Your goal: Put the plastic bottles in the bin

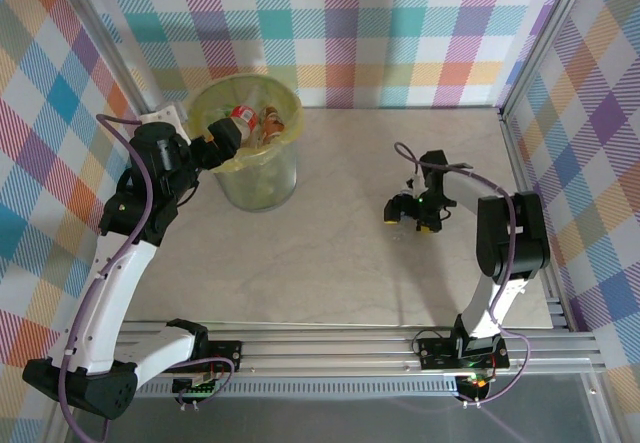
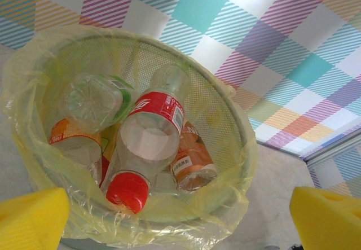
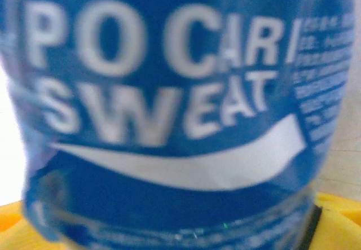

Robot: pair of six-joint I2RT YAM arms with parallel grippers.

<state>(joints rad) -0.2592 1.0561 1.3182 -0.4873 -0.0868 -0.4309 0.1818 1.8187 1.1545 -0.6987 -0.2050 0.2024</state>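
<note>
Left claw [image 1: 218, 135] hangs over the bin [image 1: 283, 178], yellow pads [image 2: 32, 219] spread wide, gripping nothing; directly beneath it a red-capped bottle [image 2: 152, 131] lies atop orange-labelled bottles [image 2: 192, 159] and a green-labelled one [image 2: 96, 95]; the yellow-green bag [image 2: 17, 109] bunches just under the pads. Well off across the table [image 1: 330, 263], right claw [image 1: 408, 218] straddles a blue-labelled bottle [image 3: 180, 109]; clamped or loose, can't tell.

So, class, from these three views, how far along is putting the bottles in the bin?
Done: several bottles lie in the bin, the open left gripper above them. In hand: the right gripper brackets a blue-labelled bottle; grip uncertain. Left: getting that bottle into the bin.
</note>
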